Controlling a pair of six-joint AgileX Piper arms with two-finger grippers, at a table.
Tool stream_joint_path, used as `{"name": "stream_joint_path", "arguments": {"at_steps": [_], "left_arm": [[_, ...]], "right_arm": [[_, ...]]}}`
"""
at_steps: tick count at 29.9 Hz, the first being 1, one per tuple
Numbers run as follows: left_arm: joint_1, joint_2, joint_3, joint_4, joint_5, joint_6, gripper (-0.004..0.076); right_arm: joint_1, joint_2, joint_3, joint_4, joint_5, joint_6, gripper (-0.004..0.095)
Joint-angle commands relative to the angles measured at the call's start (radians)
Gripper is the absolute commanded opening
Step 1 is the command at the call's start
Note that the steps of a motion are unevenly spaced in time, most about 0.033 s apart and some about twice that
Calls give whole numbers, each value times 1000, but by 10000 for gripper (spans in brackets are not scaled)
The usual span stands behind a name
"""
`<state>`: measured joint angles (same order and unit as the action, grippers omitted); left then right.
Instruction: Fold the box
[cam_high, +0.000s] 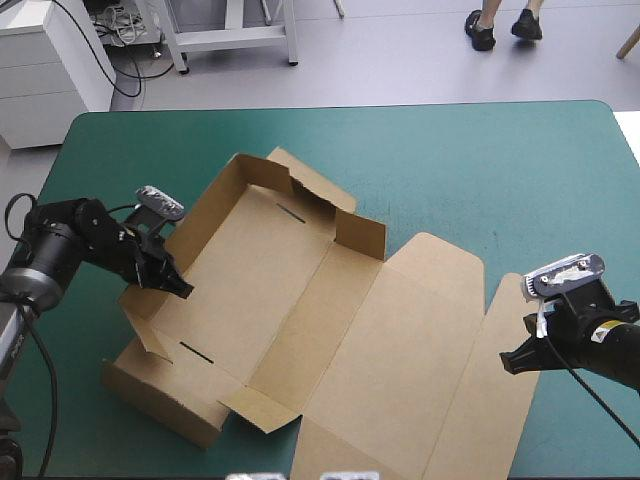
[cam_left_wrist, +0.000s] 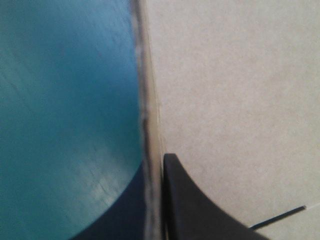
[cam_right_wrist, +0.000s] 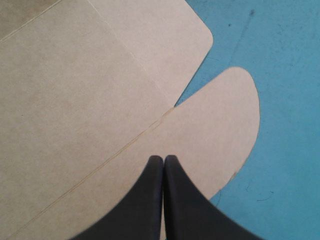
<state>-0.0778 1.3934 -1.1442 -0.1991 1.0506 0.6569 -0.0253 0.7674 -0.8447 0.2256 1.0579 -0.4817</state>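
The box (cam_high: 330, 330) lies open near the middle of the surface (cam_high: 350, 108), set at a slant on the teal-green cover (cam_high: 480, 170). It is a cut sheet of brown board, only partly raised. Its left half is a shallow tray: the far end wall stands up, the near end wall is folded down outward, the long wall on the left stands too, and two short dark slots show in the tray's floor. The lid (cam_high: 400, 340) lies flat to the right of the tray, with a rounded side flap (cam_high: 500, 400) flat on the cover at its right edge.

The left tool (cam_high: 182, 287) is at the tray's long left wall, toward its near end, clamped on the board. In the left wrist view the wall's edge runs straight between the two black fingers (cam_left_wrist: 200, 215), with cover on one side and brown board on the other.

The right tool (cam_high: 512, 362) hangs over the right edge of the side flap, its fingers pressed together in one pointed arch. In its own wrist view the flap lies under the tips — its round end reaches ahead of them, and the bare cover lies beyond.
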Motion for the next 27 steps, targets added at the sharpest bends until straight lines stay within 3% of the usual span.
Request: {"name": "stream_joint_path", "arguments": {"at_steps": [1, 10, 15, 21, 25, 27], "left_arm": [[-129, -28, -93, 94, -108, -23, -8], [-451, -28, -131, 407, -344, -53, -8], [-573, -20, -131, 668, -428, -238, -8], [-662, 13, -131, 970, -420, -494, -8], [-694, 33, -131, 1196, -387, -763, -8], [-705, 38, -131, 1226, -387, -767, -8]], "right_arm": [[0, -4, -24, 13, -34, 1, -21], [0, -4, -24, 13, -17, 24, -21], [0, -4, -24, 13, 7, 32, -21], [0, -4, -24, 13, 17, 32, -21], [0, -4, -24, 13, 24, 32, -21], [0, -4, -24, 13, 30, 32, -21]]}}
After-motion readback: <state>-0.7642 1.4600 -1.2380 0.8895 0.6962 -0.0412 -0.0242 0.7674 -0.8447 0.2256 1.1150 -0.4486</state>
